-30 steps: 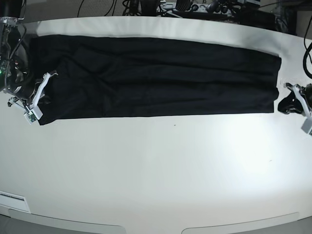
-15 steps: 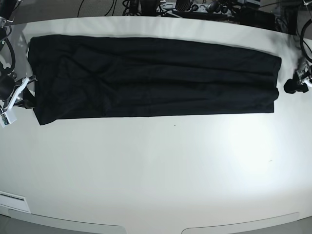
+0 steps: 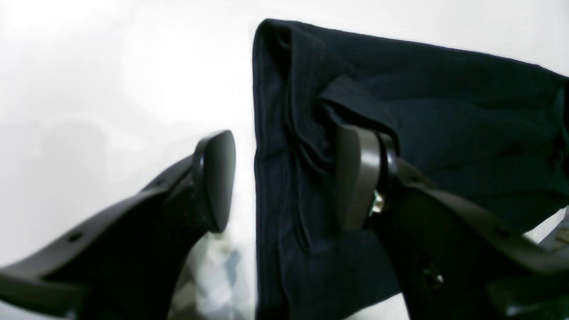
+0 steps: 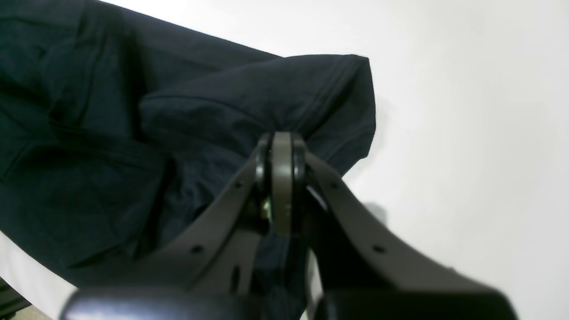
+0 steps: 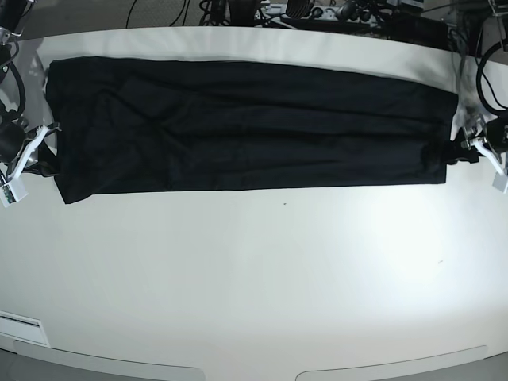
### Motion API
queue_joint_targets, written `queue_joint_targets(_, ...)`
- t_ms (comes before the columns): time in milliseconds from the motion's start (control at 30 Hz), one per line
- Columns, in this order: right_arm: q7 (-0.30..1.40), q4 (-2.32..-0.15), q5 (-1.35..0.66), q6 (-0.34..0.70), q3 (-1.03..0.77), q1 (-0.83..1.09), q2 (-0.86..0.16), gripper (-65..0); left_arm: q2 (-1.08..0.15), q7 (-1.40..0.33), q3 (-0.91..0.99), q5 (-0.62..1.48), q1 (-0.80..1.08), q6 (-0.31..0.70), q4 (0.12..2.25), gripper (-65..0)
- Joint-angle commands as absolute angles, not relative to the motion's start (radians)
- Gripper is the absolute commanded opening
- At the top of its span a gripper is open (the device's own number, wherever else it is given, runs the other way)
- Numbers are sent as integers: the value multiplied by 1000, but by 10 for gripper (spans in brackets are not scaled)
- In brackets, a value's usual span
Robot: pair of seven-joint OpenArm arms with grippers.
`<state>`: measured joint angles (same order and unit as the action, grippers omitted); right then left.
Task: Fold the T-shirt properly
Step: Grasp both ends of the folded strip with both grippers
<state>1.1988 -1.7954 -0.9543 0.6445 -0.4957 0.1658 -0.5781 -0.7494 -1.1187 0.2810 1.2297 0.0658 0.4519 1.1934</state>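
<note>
The black T-shirt (image 5: pixel 254 127) lies folded into a long flat band across the far half of the white table (image 5: pixel 262 278). My right gripper (image 5: pixel 48 159) is at the band's left end, at its near corner. In the right wrist view the right gripper (image 4: pixel 282 149) is shut and empty above the T-shirt (image 4: pixel 249 93). My left gripper (image 5: pixel 459 151) is at the band's right end. In the left wrist view the left gripper (image 3: pixel 286 178) is open and straddles the edge of the T-shirt (image 3: pixel 444 111), with one finger (image 3: pixel 355 178) above the cloth.
Cables and equipment (image 5: pixel 317 12) lie beyond the table's far edge. The table's rounded front edge (image 5: pixel 238 369) runs along the bottom of the base view.
My right gripper slid left to the shirt's left end and stayed there. My left gripper drew back to the right, then came in over the shirt's right edge.
</note>
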Motion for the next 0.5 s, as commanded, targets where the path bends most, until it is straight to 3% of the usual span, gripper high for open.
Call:
queue_joint_targets(0, 1190, -1813, -970, 647, -507, 155, -599, -650, -736, -1180, 266, 1150, 74, 429, 1191, -281)
queue_joint_targets(200, 1190, -1813, -970, 648, -507, 154, -599, -650, -672, -1209, 266, 1162, 91, 434, 1191, -286)
queue_joint_targets(300, 1190, -1813, -973, 648, -507, 154, -599, -650, -646, -1213, 266, 1160, 91, 433, 1191, -331)
queue_joint_targets(367, 1190, -1813, -973, 648, -507, 154, -599, -650, -640, -1213, 266, 1161, 91, 433, 1191, -404)
queue_joint_targets(467, 1190, -1813, -973, 648, -507, 155, -599, -650, -642, -1213, 267, 1160, 91, 427, 1191, -625)
